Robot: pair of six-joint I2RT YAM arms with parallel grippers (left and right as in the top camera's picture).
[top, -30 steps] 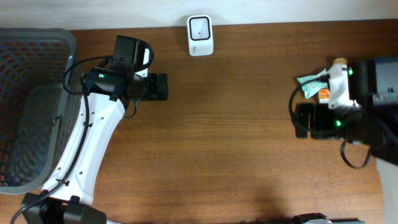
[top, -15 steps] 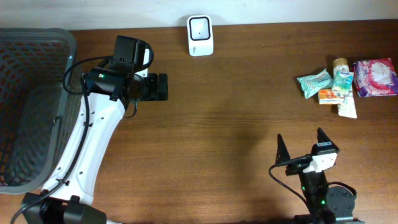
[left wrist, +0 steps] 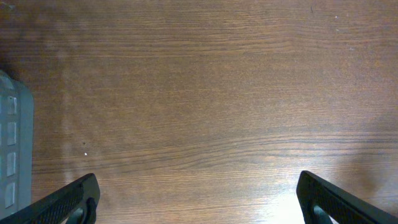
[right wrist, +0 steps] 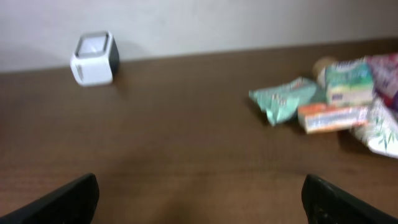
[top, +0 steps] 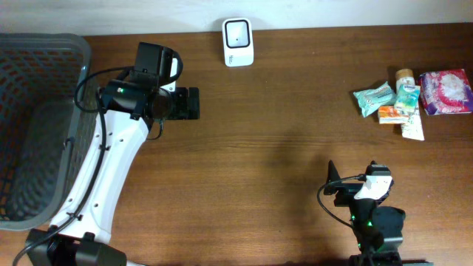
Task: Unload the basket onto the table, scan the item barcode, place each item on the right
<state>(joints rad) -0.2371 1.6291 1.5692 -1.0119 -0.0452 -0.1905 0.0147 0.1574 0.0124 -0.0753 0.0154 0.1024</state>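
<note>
Hanging over bare wood at the near right of the table (top: 259, 155), the right gripper (top: 353, 179) has its jaws spread as wide as they go, with nothing between them. Its wrist view shows the dark fingers (right wrist: 65, 198) at the two lower corners and only tabletop in the gap. The goods for scanning lie in a small cluster at the far right, well apart from that gripper. A teal packet (top: 373, 97) sits at the cluster's left end, with an orange packet (top: 389, 113) just beside it. A small green-and-white container (top: 406, 92) lies next, a pink pack (top: 446, 91) is at the right end, and a white tube (top: 414, 131) is on the near side. They are bunched close, but which ones actually touch cannot be told. The white scanner (top: 238, 32) stands at the far edge, left of centre and well apart from the cluster, with no item in front of it. The left gripper (top: 188, 103) is over the far left of the table, between the scanner and a grey mesh basket (top: 44, 43) at the table's left end. Its jaws are likewise wide open and empty. Its wrist view shows only wood grain between the fingers (left wrist: 71, 200), with a corner of the basket at the left edge.
</note>
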